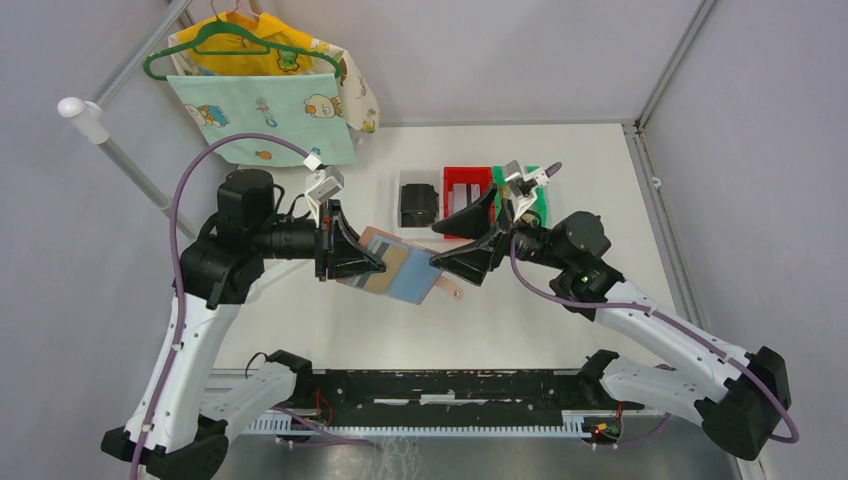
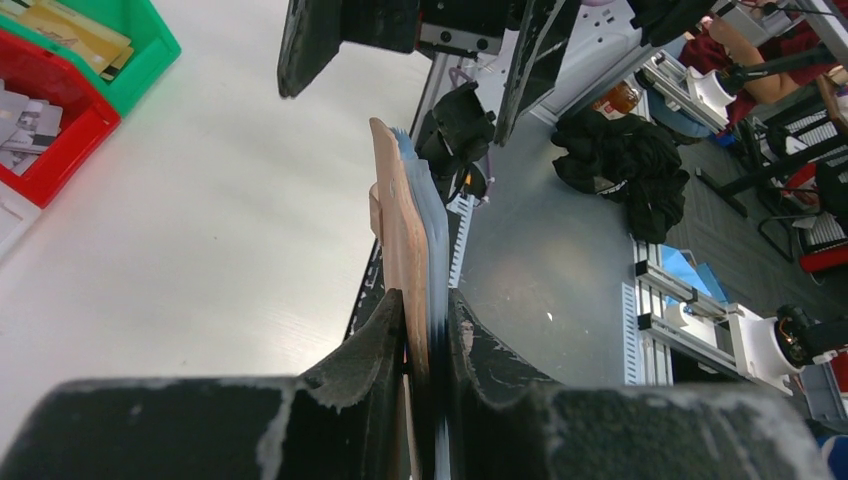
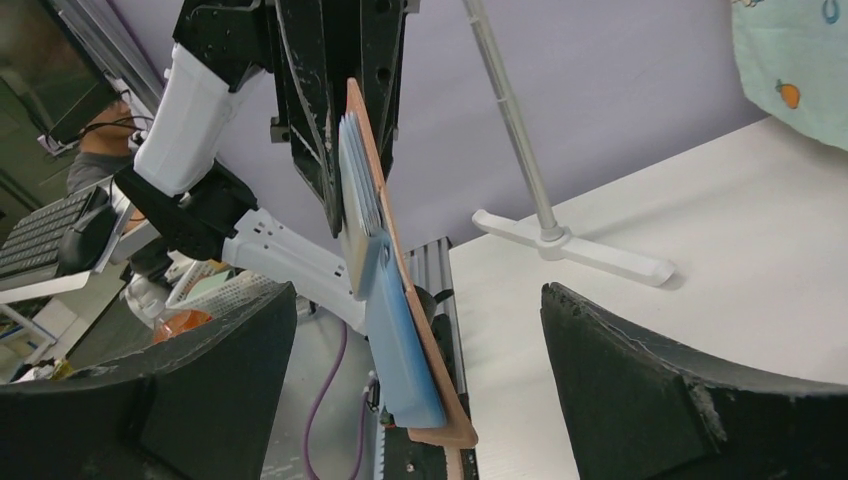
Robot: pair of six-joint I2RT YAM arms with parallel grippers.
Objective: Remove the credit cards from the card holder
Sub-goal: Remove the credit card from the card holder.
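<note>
The pinkish-tan card holder [image 1: 400, 268] hangs open above the table, blue-grey sleeves up, its tab at the lower right. My left gripper [image 1: 352, 262] is shut on its left end; in the left wrist view the holder [image 2: 400, 240] stands edge-on between the jaws. My right gripper [image 1: 468, 248] is open at the holder's right end, fingers either side of it. In the right wrist view the holder [image 3: 420, 370] hangs edge-on between my wide-open fingers [image 3: 690, 390], touching neither. A pale card edge [image 3: 358, 200] shows in the upper sleeve.
A red bin [image 1: 468, 187] with pale cards, a green bin [image 1: 540, 195] with golden-tan items, and a clear bin with a black block [image 1: 418, 203] stand behind. A clothes rack with patterned cloth [image 1: 262, 115] stands at the far left.
</note>
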